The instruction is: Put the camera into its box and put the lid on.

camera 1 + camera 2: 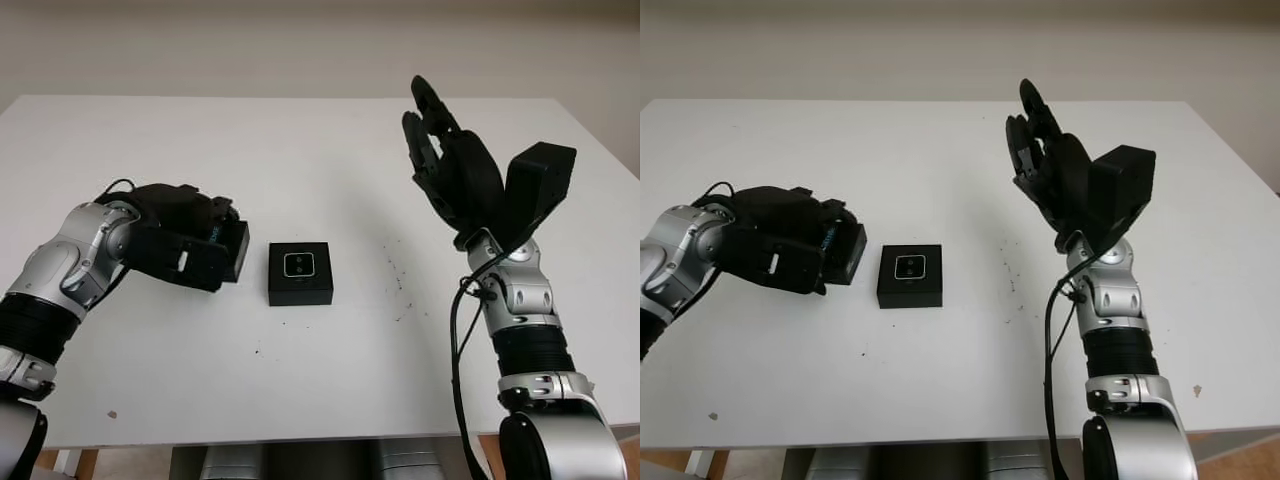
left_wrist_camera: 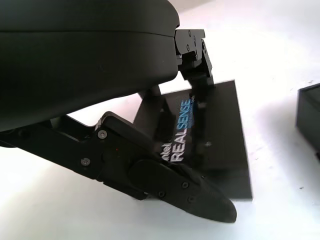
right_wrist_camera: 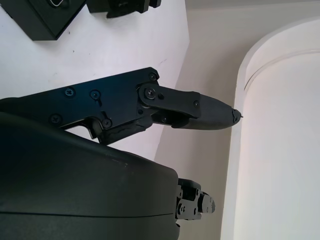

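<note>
A black box (image 1: 300,274) sits open at the table's middle, with the camera (image 1: 300,264) lying inside, its pale-rimmed black face up. Just left of the box, my left hand (image 1: 215,245) is closing around the black lid (image 1: 236,250), which rests on the table, apart from the box. The left wrist view shows the lid (image 2: 220,135) printed "REAL SENSE", with fingers (image 2: 170,185) still apart across it and the box's corner (image 2: 310,112) beside it. My right hand (image 1: 435,140) is open, raised above the table's right side and well away from the box.
The white table (image 1: 300,160) has a few dark specks right of the box and ends at a front edge near my body. A pale wall rises behind the table.
</note>
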Robot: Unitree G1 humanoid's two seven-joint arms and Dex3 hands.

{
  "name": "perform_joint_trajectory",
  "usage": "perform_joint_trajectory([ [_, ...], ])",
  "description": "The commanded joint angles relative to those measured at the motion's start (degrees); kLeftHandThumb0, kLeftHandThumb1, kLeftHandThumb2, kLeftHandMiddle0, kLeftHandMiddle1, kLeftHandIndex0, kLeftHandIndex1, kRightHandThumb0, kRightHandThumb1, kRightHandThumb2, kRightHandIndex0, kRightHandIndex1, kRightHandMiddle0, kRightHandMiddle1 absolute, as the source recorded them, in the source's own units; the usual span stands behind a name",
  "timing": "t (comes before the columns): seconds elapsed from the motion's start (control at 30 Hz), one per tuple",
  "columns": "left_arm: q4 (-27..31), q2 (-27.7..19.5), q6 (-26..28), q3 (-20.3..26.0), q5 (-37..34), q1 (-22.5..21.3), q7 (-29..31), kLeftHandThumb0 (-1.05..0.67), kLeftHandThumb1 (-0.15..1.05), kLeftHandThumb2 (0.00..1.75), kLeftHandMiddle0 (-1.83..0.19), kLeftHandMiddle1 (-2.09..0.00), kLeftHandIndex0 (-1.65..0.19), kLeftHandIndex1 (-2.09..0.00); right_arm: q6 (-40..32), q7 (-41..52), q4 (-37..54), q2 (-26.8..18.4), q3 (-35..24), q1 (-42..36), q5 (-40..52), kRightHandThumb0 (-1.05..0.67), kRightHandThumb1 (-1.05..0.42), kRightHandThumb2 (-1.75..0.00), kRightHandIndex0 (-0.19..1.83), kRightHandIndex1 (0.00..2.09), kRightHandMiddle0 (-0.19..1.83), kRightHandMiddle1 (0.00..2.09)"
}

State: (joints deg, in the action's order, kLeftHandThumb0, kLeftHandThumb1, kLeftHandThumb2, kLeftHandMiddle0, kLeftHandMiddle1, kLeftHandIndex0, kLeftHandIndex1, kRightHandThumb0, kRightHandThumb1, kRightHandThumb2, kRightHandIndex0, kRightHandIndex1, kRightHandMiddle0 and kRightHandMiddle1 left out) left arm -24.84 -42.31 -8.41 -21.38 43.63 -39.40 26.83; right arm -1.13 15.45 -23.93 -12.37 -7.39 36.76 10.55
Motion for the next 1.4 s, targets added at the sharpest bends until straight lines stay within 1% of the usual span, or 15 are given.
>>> perform_joint_trajectory([
  [0.0, -0.7, 0.1, -1.2, 0.9, -0.3, 0.8, -3.5, -0.70, 0.96, 0.06, 0.19, -1.78, 0.19, -1.69, 0.8, -0.2, 1.1, 0.0, -0.3, 0.0, -0.1, -0.60, -1.05, -0.53, -0.06, 0.07, -0.05, 0.08],
  [0.1, -0.9, -0.1, -1.9, 0.2, 1.1, 2.1, -7.8, -0.57, 1.01, 0.07, 0.19, -1.87, 0.19, -1.72, 0.9, -0.2, 1.3, 0.1, -0.3, -0.1, 0.0, -0.60, -1.05, -0.52, -0.05, 0.07, -0.05, 0.08],
  [0.2, -1.2, -0.4, -2.8, -0.7, 3.0, 2.7, -10.8, -0.48, 1.04, 0.11, 0.09, -1.89, 0.08, -1.78, 0.7, -0.2, 1.6, 0.1, -0.4, -0.3, 0.1, -0.60, -1.05, -0.52, -0.05, 0.07, -0.05, 0.08],
  [0.33, -2.1, -0.1, -3.9, -0.7, 3.6, 3.7, -13.3, -0.40, 1.05, 0.16, -0.11, -2.08, -0.03, -1.90, 1.1, 0.0, 1.6, -0.1, -0.3, -0.5, 0.0, -0.59, -1.05, -0.51, -0.05, 0.07, -0.05, 0.08],
  [0.47, -2.1, -0.3, -3.9, -0.5, 3.7, 4.5, -13.5, -0.35, 1.05, 0.20, -0.16, -2.09, 0.02, -1.91, 1.2, -0.1, 1.6, 0.3, -0.5, -0.6, 0.4, -0.59, -1.05, -0.50, -0.03, 0.07, -0.03, 0.09],
  [0.53, -1.6, -0.3, -3.2, -0.3, 3.8, 4.9, -13.7, -0.33, 1.05, 0.22, -0.13, -2.09, 0.08, -2.00, 1.2, -0.2, 1.8, 0.3, -0.4, -0.7, 0.4, -0.60, -1.05, -0.50, -0.03, 0.08, -0.02, 0.09],
  [0.6, -0.9, -0.4, -2.3, -0.2, 4.0, 4.9, -13.5, -0.31, 1.05, 0.21, -0.28, -2.09, 0.06, -1.92, 0.9, -0.2, 2.2, 0.3, -0.3, -0.9, 0.3, -0.59, -1.05, -0.50, -0.03, 0.07, -0.02, 0.09],
  [0.7, 2.1, -0.1, 1.6, 2.1, 1.1, 4.1, -8.9, -0.27, 1.05, 0.21, -0.24, -2.09, -0.04, -1.77, 0.8, 0.5, 2.1, 0.2, -0.2, -1.1, 0.6, -0.58, -1.05, -0.51, -0.05, 0.06, -0.04, 0.09],
  [0.77, 4.4, 0.6, 5.0, 3.7, -1.3, 3.3, -5.5, -0.25, 1.05, 0.22, -0.33, -2.09, -0.02, -2.01, 0.6, 0.6, 2.4, 0.3, -0.1, -1.2, 0.5, -0.57, -1.05, -0.52, -0.05, 0.06, -0.04, 0.09],
  [0.87, 7.0, 1.1, 9.2, 5.0, -3.6, 2.1, -1.4, -0.25, 1.05, 0.24, -0.34, -2.09, -0.01, -2.08, -0.3, 0.6, 3.2, 0.3, 0.2, -1.4, 0.3, -0.57, -1.05, -0.52, -0.05, 0.06, -0.04, 0.09],
  [0.97, 9.9, 1.4, 13.4, 6.0, -5.9, -0.3, 3.9, -0.27, 1.05, 0.24, -0.37, -2.09, -0.09, -2.09, -1.8, 0.5, 4.3, 0.1, 0.9, -1.7, -0.4, -0.58, -1.05, -0.53, -0.07, 0.05, -0.06, 0.08],
  [1.03, 11.9, 1.1, 16.1, 5.5, -5.8, -2.5, 8.0, -0.28, 1.05, 0.23, -0.29, -2.09, -0.07, -2.09, -1.8, 0.8, 4.3, 0.2, 1.2, -1.9, -0.6, -0.58, -1.05, -0.53, -0.08, 0.05, -0.07, 0.07],
  [1.1, 13.4, 1.0, 18.0, 5.1, -5.3, -3.7, 10.5, -0.29, 1.05, 0.22, -0.16, -2.09, -0.03, -1.97, -1.9, 0.9, 4.4, 0.4, 1.4, -2.1, -0.7, -0.58, -1.05, -0.53, -0.08, 0.04, -0.08, 0.07],
  [1.2, 15.0, 1.3, 20.6, 4.5, -4.5, -5.3, 13.4, -0.29, 1.05, 0.21, -0.12, -2.09, -0.04, -1.92, -1.9, 0.7, 4.0, 1.0, 1.8, -2.1, -0.7, -0.58, -1.05, -0.55, -0.10, 0.04, -0.11, 0.05],
  [1.37, 15.7, 2.3, 22.6, 3.1, -4.0, -7.9, 17.8, -0.30, 1.05, 0.22, -0.25, -2.09, -0.06, -2.07, -2.9, -0.5, 4.3, 2.3, 2.6, -2.5, -1.1, -0.64, -1.05, -0.60, -0.13, 0.03, -0.14, 0.04],
])
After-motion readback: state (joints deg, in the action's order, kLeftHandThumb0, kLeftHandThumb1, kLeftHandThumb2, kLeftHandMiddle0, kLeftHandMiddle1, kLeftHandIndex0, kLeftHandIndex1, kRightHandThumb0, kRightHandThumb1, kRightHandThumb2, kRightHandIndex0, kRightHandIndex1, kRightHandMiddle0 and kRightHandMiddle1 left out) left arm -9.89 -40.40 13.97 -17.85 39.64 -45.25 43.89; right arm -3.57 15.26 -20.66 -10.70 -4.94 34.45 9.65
